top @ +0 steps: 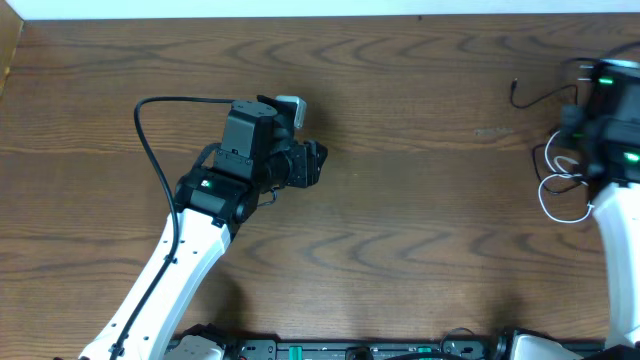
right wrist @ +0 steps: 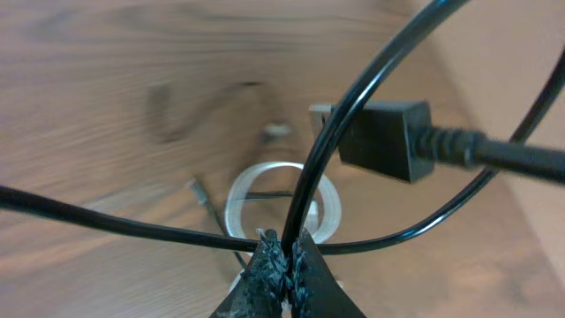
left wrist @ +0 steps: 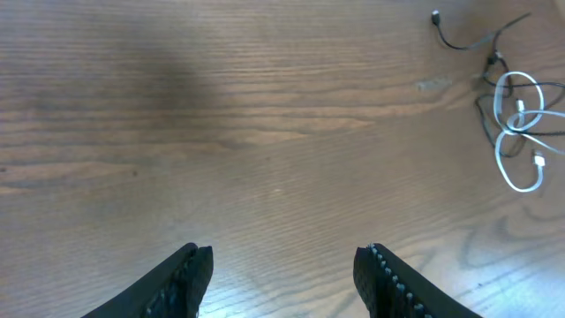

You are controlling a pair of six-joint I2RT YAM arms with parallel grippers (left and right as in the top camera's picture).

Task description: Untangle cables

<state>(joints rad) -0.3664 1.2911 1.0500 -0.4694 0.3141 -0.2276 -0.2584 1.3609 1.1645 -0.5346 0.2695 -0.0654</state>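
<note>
Right gripper [right wrist: 284,256], at the right edge of the brown wooden counter [left wrist: 221,106], jaws pinching the thin black cable [right wrist: 306,181] above the coiled white cable [right wrist: 331,210]; left gripper [left wrist: 282,256], well apart, jaws spread over bare wood.

Nothing written can be read in any of the views: no word, label, brand, number or sign. The nearest thing to one is a faint pale smudge [left wrist: 433,84] on the table [left wrist: 265,132], just left of the white cable [left wrist: 500,155] in the left wrist view. It is too faint and blurred to tell whether it is lettering at all.
</note>
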